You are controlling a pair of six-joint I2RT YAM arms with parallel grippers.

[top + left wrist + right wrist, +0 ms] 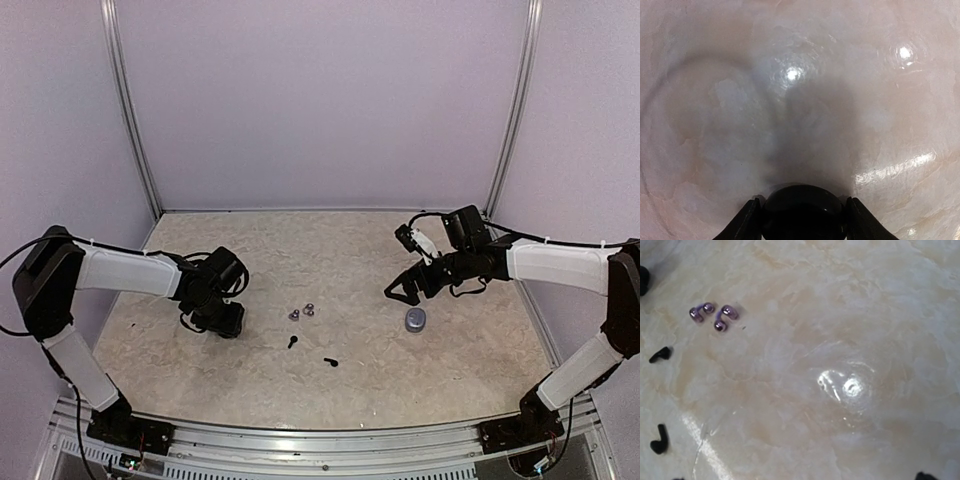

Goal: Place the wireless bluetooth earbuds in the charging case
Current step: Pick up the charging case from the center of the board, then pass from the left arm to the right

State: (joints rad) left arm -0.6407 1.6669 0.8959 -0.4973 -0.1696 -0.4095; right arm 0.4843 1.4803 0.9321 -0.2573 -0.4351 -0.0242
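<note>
The four earbuds lie loose on the surface (360, 250), mid-way between the arms. The two silvery earbuds (702, 311) sit close together, and the two black earbuds (660, 355) lie a little nearer the bases and apart from each other. All are tiny next to the cases.

We judge them to be very light, hard-shelled and smooth, so they would likely skid or flick away under a pinch that is off-centre. The silvery pair look glossy and bead-like, with rounded ends joined by a short curve and a faint violet sheen. The black pair are matte with short bent stems. The stem, or the waist between the rounded ends, looks the surest place to take hold, with the tips coming straight down.

The surface is pale, marbled and shiny enough to mirror the lamps, so it offers little friction.

The left claw (218, 318) is low at the left, its fingers (747, 222) closed against both sides of a round, glossy black case (804, 212). The right claw (405, 290) hangs spread wide and holds nothing, just beside a small, round grey case (415, 319). Neither case has an earbud in it that we can see.
</note>
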